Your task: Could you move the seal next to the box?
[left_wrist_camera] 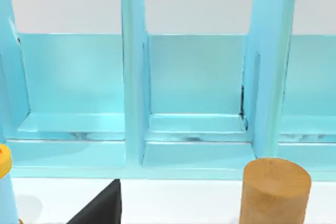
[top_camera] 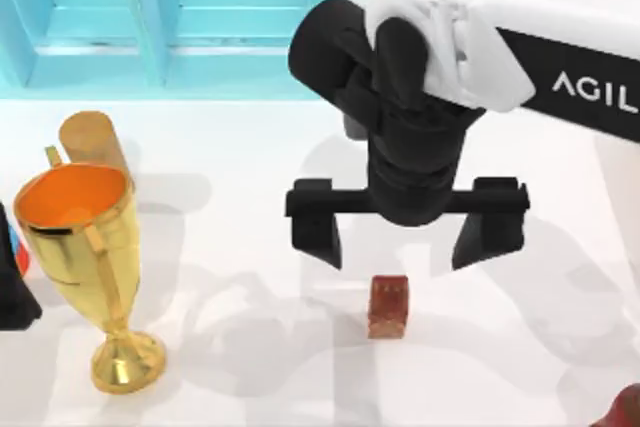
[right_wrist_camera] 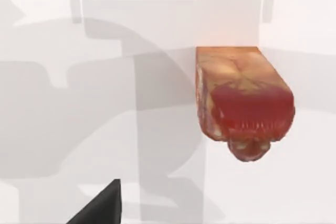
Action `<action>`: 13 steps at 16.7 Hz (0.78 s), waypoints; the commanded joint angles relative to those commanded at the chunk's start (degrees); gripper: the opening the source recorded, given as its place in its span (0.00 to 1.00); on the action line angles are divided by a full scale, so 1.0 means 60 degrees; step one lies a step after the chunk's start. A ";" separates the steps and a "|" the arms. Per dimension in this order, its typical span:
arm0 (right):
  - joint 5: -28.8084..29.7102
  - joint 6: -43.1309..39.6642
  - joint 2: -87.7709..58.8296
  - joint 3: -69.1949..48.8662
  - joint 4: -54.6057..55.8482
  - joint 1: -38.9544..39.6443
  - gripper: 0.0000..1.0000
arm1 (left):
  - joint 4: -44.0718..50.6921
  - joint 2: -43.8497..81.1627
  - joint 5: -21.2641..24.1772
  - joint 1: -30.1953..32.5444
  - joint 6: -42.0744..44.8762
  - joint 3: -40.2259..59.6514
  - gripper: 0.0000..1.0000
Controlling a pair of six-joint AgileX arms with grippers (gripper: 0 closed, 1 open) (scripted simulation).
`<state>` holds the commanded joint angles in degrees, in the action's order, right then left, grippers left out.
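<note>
The right pincer [top_camera: 398,237] hangs released, fingers spread wide, above the middle of the white table [top_camera: 240,277]. The seal [top_camera: 388,306] stands free on the table just below the gap between those fingers, touched by neither. The light blue box [top_camera: 160,17] sits at the far left edge, well apart from it. A gold trophy [top_camera: 85,267] stands on the left.

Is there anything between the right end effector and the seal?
No. In the top view the open right end effector hangs above the seal, with bare table between them.
</note>
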<state>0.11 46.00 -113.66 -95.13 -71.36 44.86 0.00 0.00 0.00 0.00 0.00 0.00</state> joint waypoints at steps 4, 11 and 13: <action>0.0000 -0.0001 -0.0205 0.0555 0.0701 0.0027 1.00 | 0.0000 0.0000 0.0000 0.0000 0.0000 0.0000 1.00; 0.0001 0.0049 -0.0970 0.2400 0.3368 0.0067 1.00 | 0.0000 0.0000 0.0000 0.0000 0.0000 0.0000 1.00; 0.0003 0.0049 -0.0988 0.2464 0.3436 0.0067 1.00 | 0.0000 0.0000 0.0000 0.0000 0.0000 0.0000 1.00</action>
<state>0.12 46.29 -119.59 -80.34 -50.74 45.27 0.00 0.00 0.00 0.00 0.00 0.00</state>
